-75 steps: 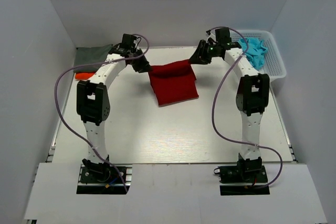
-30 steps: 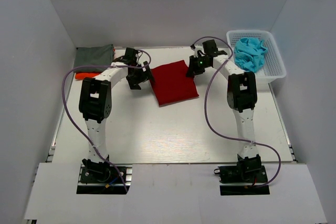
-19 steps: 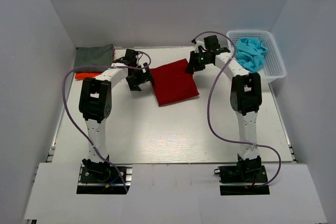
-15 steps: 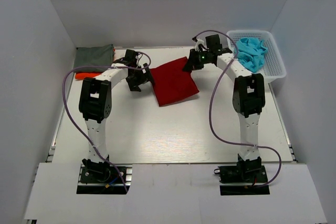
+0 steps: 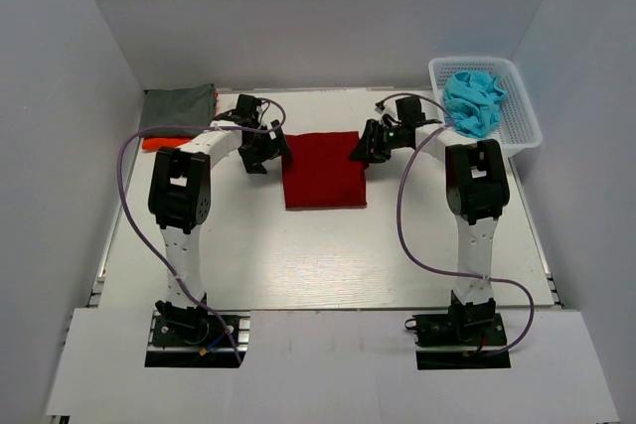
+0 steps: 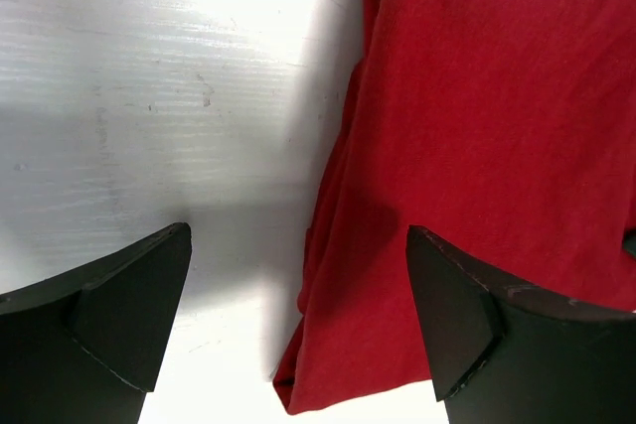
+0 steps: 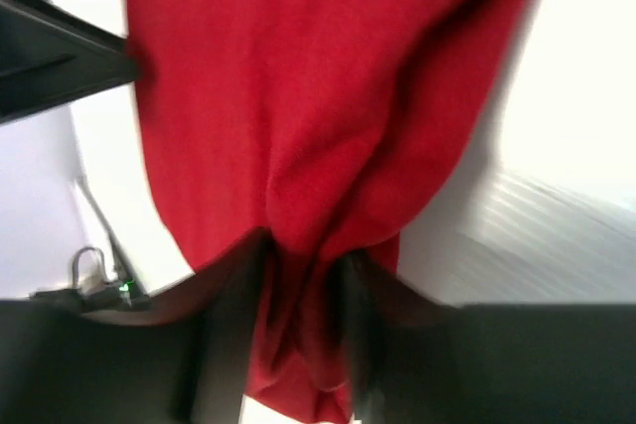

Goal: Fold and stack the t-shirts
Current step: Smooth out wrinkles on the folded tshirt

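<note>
White table (image 5: 298, 255) | dark red shirt (image 5: 323, 171), left of basket (image 5: 519, 134), swung from tilted to square | right gripper (image 5: 361, 150) pinches its basket-side edge | left gripper (image 6: 296, 245) gapes wide, empty, at the edge away from basket | likely ready for next fold

The white surface (image 5: 328, 255) carries a folded dark red t-shirt (image 5: 323, 174), lying flat between the left fingers (image 6: 119, 315) and the right fingers (image 5: 364, 144). Out to the left of the left fingers lie a grey-green t-shirt (image 5: 179, 106) and an orange t-shirt (image 5: 159, 143), touching each other. A white basket (image 5: 522, 116) stands out to the right of the right fingers.
</note>
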### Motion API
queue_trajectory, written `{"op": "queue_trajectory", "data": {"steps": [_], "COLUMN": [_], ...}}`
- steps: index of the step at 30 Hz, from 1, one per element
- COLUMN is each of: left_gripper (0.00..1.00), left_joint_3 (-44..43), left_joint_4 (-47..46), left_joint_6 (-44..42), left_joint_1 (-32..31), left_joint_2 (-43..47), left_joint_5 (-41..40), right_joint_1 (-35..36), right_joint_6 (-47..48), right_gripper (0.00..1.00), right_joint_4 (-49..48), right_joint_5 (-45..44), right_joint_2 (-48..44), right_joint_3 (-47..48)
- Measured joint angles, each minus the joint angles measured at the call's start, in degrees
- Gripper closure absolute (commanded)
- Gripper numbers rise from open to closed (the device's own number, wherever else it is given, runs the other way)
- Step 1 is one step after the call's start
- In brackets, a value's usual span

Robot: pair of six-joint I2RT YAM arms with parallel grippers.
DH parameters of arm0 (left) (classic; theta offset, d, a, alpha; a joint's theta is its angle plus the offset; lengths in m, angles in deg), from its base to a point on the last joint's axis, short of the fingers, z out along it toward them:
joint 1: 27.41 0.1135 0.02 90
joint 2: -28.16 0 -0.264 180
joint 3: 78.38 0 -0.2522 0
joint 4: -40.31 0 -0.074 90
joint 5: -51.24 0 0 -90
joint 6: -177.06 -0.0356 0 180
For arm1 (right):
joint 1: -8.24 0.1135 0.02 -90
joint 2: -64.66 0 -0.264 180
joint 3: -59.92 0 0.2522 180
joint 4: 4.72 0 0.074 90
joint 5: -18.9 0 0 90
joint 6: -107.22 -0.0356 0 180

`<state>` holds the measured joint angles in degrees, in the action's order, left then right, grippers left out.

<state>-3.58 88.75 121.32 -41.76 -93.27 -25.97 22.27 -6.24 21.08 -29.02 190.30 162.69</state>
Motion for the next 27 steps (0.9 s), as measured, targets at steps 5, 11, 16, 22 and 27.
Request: {"op": "queue_trajectory", "data": {"steps": [5,11,16,22,27], "left_gripper": [0.01,0.01,0.01,0.01,0.01], "left_joint_3": [0.0,0.17,0.26,0.26,0.26], "left_joint_4": [1.05,1.55,2.05,2.8,2.82], "left_joint_6": [-0.52,-1.11,-1.31,-1.33,-1.33], "left_joint_1": [0.0,0.0,0.04,0.35,0.35], "left_joint_2": [0.26,1.22,1.33,1.33,1.33], "left_joint_5": [-0.46,-1.64,-1.9,-1.92,-1.92], "right_joint_1": [-0.07,0.46,1.4,3.78,5.31], "right_joint_6": [2.8,6.12,7.58,7.43,7.3], "right_gripper": [0.1,0.1,0.18,0.29,0.64], "right_joint_4": [4.63,9.88,11.13,11.04,10.82], "right_joint_5": [-8.63,-18.45,-19.37,-16.61,-13.46], "right_joint_2": [-0.15,-3.61,-5.07,-5.07,-4.63], "right_joint_3": [1.97,2.4,3.37,3.39,3.63]}}
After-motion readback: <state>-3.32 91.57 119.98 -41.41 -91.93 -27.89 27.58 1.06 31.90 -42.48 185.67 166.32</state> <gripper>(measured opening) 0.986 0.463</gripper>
